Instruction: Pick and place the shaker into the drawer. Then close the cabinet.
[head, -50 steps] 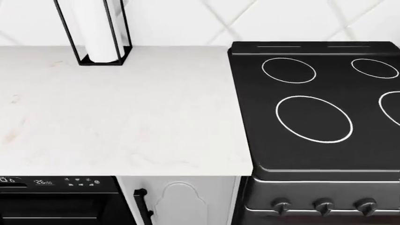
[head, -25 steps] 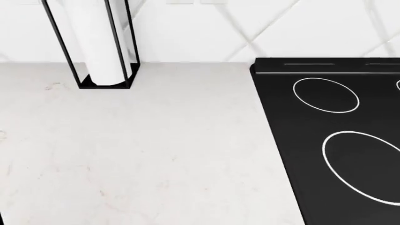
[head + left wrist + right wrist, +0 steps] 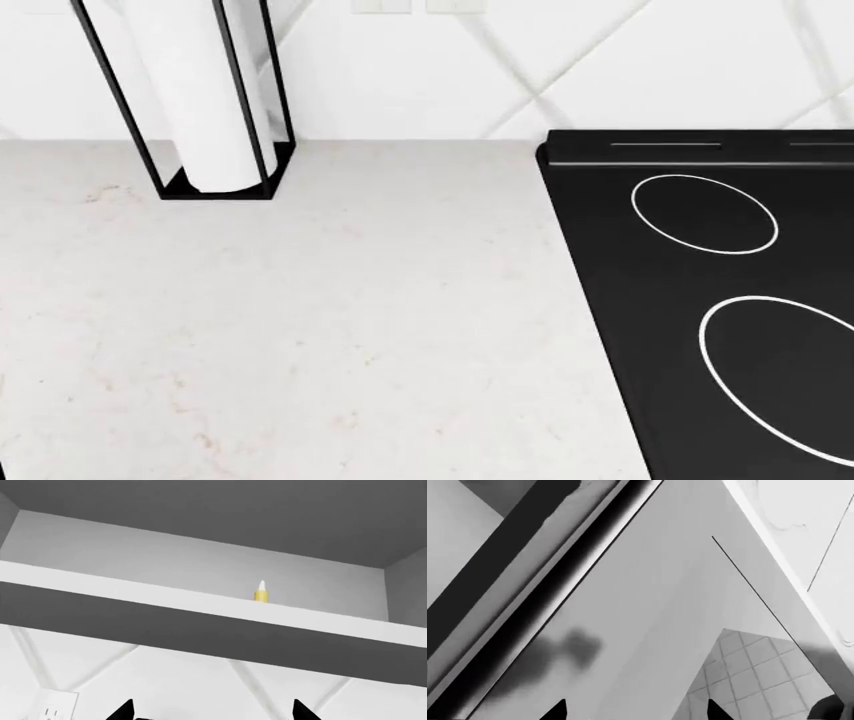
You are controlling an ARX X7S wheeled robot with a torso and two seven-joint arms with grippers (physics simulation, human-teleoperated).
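My left gripper (image 3: pixel 212 714) shows only as two dark fingertips (image 3: pixel 123 712) at the edge of its wrist view, set well apart with nothing between them, so it stands open and empty. Beyond it runs a white shelf (image 3: pixel 200 605) under a grey recess, and on that shelf stands a small yellow shaker (image 3: pixel 261 592) with a pale pointed tip. Below the shelf the white wall carries a power outlet (image 3: pixel 52 709).

My right gripper (image 3: pixel 635 711) is the same: two dark tips spread wide, holding nothing, facing slanted grey and white panels and a patch of tiled floor (image 3: pixel 754 680).

From my head I see a pale marble counter (image 3: pixel 307 340), a paper towel roll (image 3: pixel 194 95) in a black wire holder (image 3: pixel 262 110) by the wall, and a black stove top (image 3: pixel 707 300) beside it. I cannot see the drawer in any view.
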